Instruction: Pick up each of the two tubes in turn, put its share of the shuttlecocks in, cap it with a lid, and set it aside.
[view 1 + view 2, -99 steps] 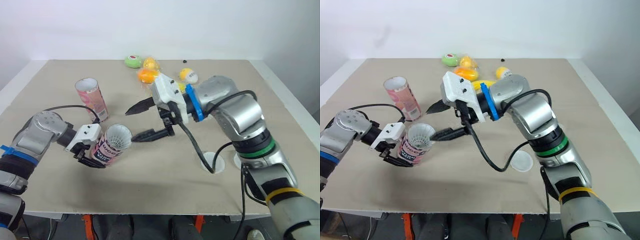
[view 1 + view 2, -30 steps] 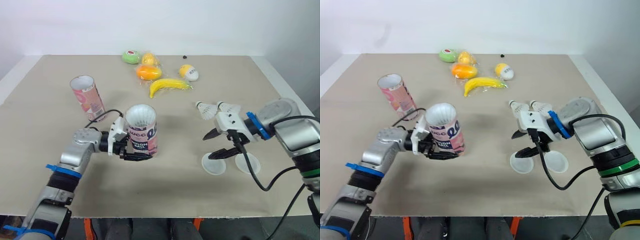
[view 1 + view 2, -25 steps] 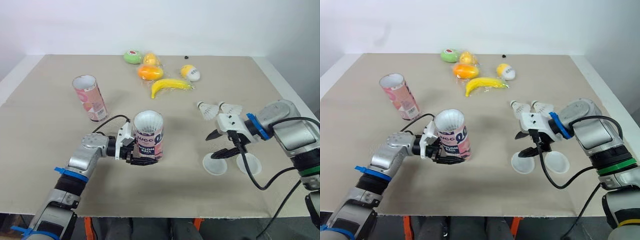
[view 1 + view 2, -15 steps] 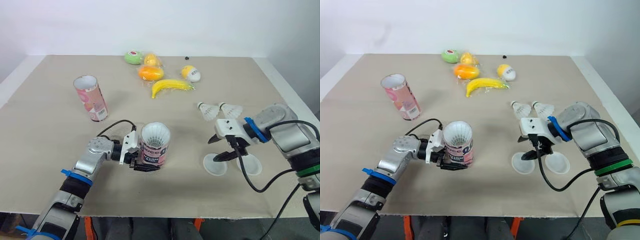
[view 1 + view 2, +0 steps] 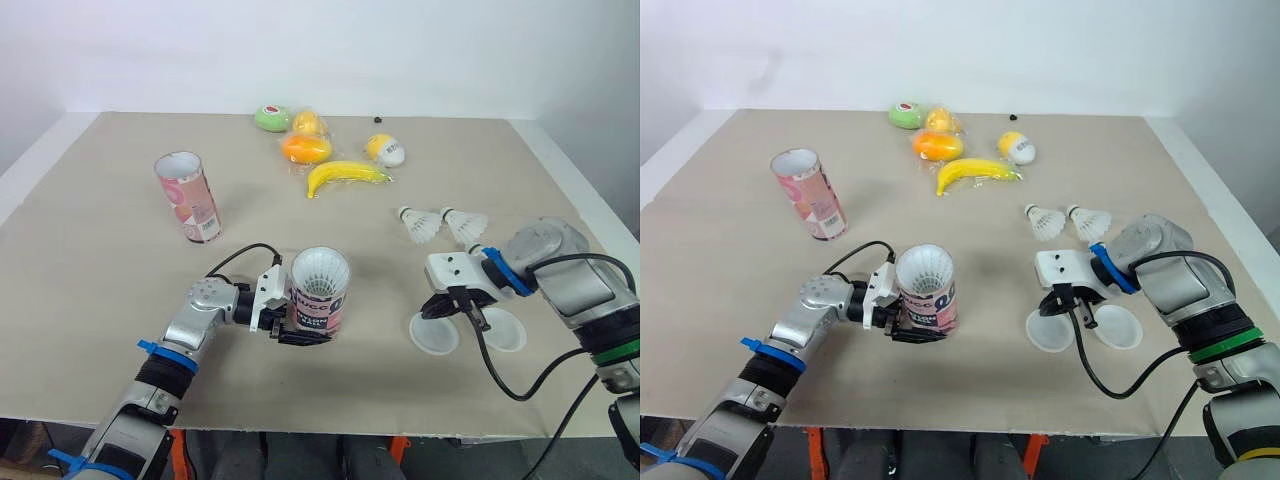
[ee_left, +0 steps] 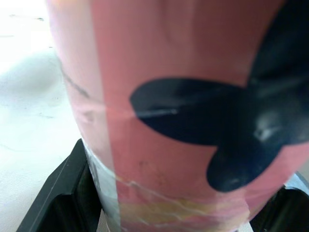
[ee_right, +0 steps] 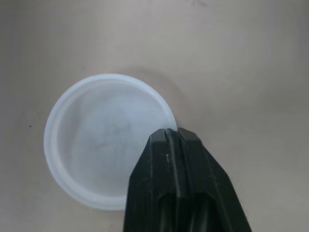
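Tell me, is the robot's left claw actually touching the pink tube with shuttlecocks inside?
Touching. The left wrist view shows the pink tube wedged between the black fingers of the left gripper, with no gap.

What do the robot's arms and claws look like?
The left arm and right arm are silver-grey with rounded joints and blue bands; the right also has a green ring. The left claw and right claw each have two black fingers on a white block, fed by a looping black cable.
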You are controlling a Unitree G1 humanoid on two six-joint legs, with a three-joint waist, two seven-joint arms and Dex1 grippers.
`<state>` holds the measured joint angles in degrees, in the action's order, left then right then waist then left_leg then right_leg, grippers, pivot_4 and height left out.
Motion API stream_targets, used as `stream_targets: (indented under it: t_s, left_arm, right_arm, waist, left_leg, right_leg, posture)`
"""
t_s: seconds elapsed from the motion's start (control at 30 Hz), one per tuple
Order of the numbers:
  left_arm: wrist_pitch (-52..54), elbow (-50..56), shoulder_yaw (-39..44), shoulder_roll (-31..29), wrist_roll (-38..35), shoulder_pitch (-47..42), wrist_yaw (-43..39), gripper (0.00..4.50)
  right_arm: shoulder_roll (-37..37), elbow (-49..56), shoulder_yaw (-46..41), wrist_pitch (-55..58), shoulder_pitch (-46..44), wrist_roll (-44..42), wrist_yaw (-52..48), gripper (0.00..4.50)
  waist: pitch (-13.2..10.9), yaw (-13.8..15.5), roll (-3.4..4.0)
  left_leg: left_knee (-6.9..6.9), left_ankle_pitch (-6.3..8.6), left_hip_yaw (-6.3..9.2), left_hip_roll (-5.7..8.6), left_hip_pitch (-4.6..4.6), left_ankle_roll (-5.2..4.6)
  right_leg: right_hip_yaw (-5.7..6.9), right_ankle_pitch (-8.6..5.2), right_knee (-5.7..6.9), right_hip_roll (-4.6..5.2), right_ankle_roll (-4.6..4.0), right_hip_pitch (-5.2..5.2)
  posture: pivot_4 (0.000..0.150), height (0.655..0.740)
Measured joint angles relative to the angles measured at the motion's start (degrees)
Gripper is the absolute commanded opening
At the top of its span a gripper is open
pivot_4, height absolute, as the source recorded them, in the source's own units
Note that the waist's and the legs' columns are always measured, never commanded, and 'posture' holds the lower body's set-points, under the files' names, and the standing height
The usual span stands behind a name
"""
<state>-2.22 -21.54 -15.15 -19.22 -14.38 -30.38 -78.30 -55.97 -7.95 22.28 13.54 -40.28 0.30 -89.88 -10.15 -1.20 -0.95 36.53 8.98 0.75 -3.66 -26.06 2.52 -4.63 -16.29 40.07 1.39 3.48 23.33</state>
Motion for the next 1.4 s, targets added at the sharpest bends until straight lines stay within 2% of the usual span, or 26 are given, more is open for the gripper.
stream_targets:
  t_s: [0.13,0.27,0.37,0.47,0.6,0.77,1.03,1.4]
  left_arm:
    - [-1.83,-2.6,-0.27,0.22,0.26,-1.43,-1.13,3.35]
    - [-2.56,-4.58,-0.38,0.74,0.3,-2.45,-2.11,3.35]
    - [-2.84,-5.54,-0.56,0.76,0.33,-3.04,-2.9,3.35]
    - [-2.97,-6.68,-0.69,0.69,0.39,-3.87,-3.83,3.35]
    - [-2.58,-8.05,-1.15,0.64,0.57,-5.13,-5.26,3.35]
    - [-1.15,-8.4,-2.19,0.29,1.08,-6.86,-6.93,3.35]
    - [-1.05,-8.37,-2.64,-0.18,2.0,-7.55,-7.77,3.35]
    - [-1.05,-8.42,-2.63,-0.36,2.01,-7.53,-7.7,3.35]
  right_arm:
    - [1.01,3.37,-2.45,5.53,-0.03,-4.18,0.07,0.02]
    - [1.46,9.36,-6.83,13.18,-3.23,-12.83,-0.23,0.02]
    - [1.28,12.64,-9.67,16.94,-9.31,-17.82,-0.28,0.02]
    - [2.23,14.04,-8.71,18.48,-19.2,-20.71,-0.33,0.02]
    - [7.41,13.49,-3.71,16.76,-28.08,-20.72,-0.4,0.02]
    - [13.35,7.44,4.36,12.03,-31.86,-17.92,-0.44,0.02]
    - [15.6,4.28,8.9,6.66,-34.58,-16.89,-0.45,0.02]
    - [17.47,4.22,9.3,5.53,-35.16,-17.46,-0.46,0.02]
  waist:
    - [0.02,-0.04,0.03]
    - [0.05,-0.03,0.08]
    - [0.07,-0.04,0.12]
    - [0.12,-0.09,0.2]
    - [0.21,-0.19,0.18]
    - [0.2,-0.07,0.18]
    - [0.21,-0.06,0.19]
    - [0.21,-0.09,0.19]
  left_leg:
    - [0.0,0.0,0.01,-0.01,0.05,0.0]
    - [0.01,-0.02,0.03,0.0,0.06,-0.01]
    - [0.0,-0.02,0.04,0.0,0.09,-0.01]
    - [-0.03,-0.02,0.03,-0.02,0.13,-0.01]
    - [-0.06,-0.02,0.05,-0.04,0.16,-0.01]
    - [-0.05,-0.02,0.03,-0.02,0.03,-0.01]
    - [-0.14,0.0,0.21,-0.03,0.05,-0.03]
    - [-0.14,-0.01,0.26,-0.04,0.06,-0.02]
  right_leg:
    - [0.0,0.01,0.01,-0.02,0.01,-0.03]
    - [0.0,0.03,0.01,-0.01,0.05,-0.07]
    - [0.01,0.02,0.01,-0.01,0.06,-0.08]
    - [0.02,-0.02,0.01,-0.02,0.1,-0.05]
    - [0.05,-0.09,0.01,-0.05,0.14,-0.06]
    - [0.04,0.02,0.01,-0.02,-0.04,0.0]
    - [0.21,-0.09,0.05,-0.06,-0.2,-0.01]
    - [0.24,-0.09,0.06,-0.08,-0.22,-0.03]
  posture:
    - [0.15,0.6917]
    - [0.15,0.6917]
    - [0.15,0.6917]
    - [0.15,0.6917]
    - [0.15,0.6917]
    - [0.15,0.6917]
    - [0.15,0.6917]
    - [0.15,0.6917]
